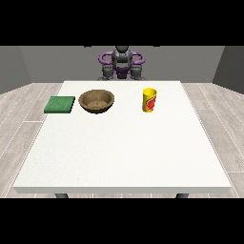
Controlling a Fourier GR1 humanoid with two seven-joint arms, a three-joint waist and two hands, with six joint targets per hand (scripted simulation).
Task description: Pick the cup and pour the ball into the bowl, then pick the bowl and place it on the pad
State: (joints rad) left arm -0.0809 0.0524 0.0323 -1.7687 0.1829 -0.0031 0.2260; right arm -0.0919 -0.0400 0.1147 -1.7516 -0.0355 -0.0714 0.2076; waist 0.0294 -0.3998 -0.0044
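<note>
The near half of the white table (119, 162) carries nothing that bears on the task, so it can be left out of the approach. Farther back, three things are set in a row across the far part of the table, well apart from the near edge. At the right of the row a yellow cup (149, 99) with a red mark is seen standing upright; the ball cannot be seen from this side and is taken to lie inside. Near the middle, well apart from the cup, a brown bowl (96, 101) rests with its mouth up, and just beside it, at its left, a flat green pad (60, 104) lies on the table without touching it. Beyond the far edge the robot (122, 63) is seen, small, with its arms drawn in at its body; the hands are not made out clearly, so whether their fingers are spread or curled cannot be told, and nothing is held. The step in hand is judged to be the reach for the cup. It would best be taken by the hand at the view's right, since the cup is on that side, and gripped round its side wall, kept upright until it is carried over the bowl, so that the ball is not lost early.
</note>
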